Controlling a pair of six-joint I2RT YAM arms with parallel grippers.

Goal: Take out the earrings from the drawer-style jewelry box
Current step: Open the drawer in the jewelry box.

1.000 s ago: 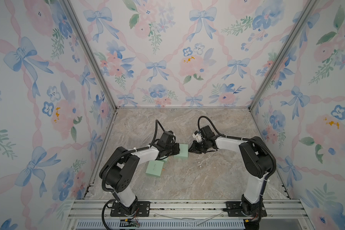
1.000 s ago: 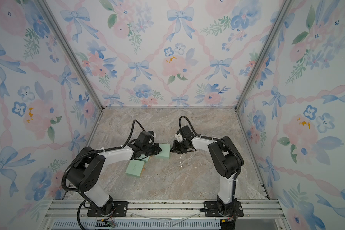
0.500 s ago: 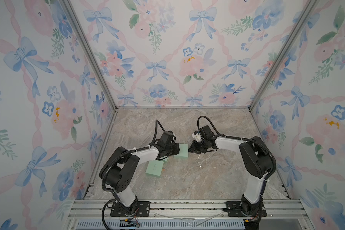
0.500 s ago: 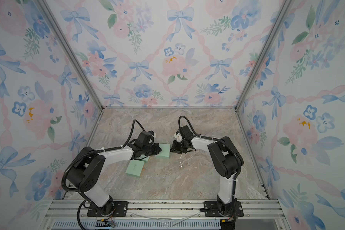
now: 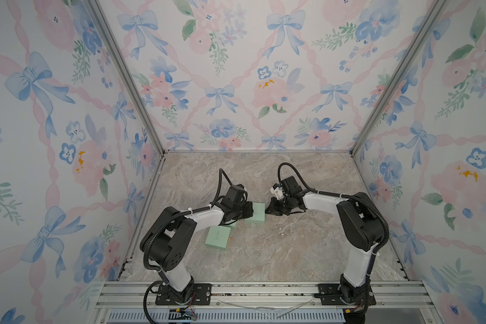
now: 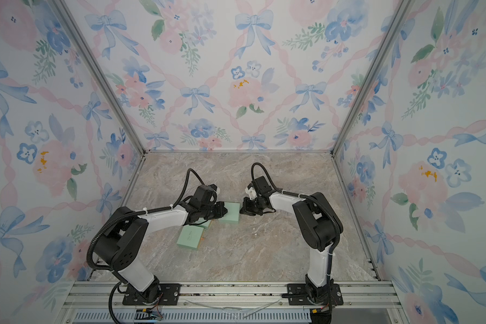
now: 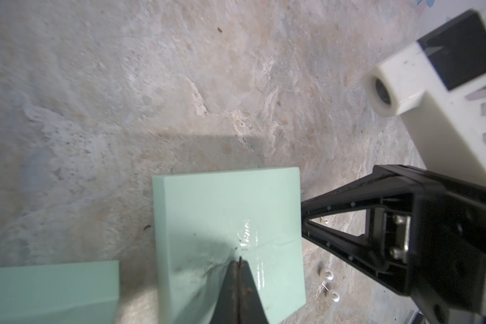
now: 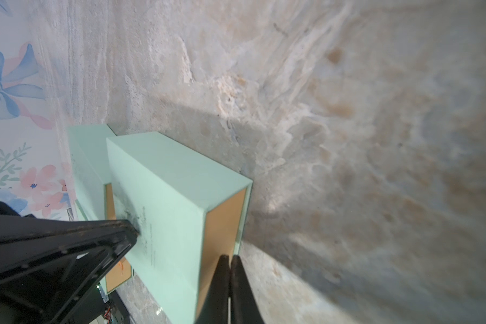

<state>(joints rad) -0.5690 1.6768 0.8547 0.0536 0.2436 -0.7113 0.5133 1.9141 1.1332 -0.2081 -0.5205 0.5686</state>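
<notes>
The mint-green sleeve of the jewelry box (image 5: 255,213) (image 6: 230,213) lies on the marble floor. Its tan open end (image 8: 222,221) faces my right arm. My left gripper (image 5: 250,211) (image 7: 239,262) is shut, and its tips press on the sleeve's top (image 7: 227,218). At the sleeve's open end my right gripper (image 5: 267,211) (image 8: 227,256) is shut, with nothing visible between its fingers. Tiny pearl-like earrings (image 7: 328,275) (image 5: 280,230) lie loose on the floor just beside that end. Whether any are inside the box is hidden.
A second mint-green box part (image 5: 218,237) (image 6: 190,237) lies nearer the front, partly under my left arm. Another mint piece with a tan inside (image 8: 87,157) sits to the left of the sleeve. Floral walls close in the left, right and back sides. An aluminium rail (image 5: 264,289) runs along the front.
My right gripper's fingers have closed together at the sleeve's open end. The left gripper and the box parts have not visibly moved.
</notes>
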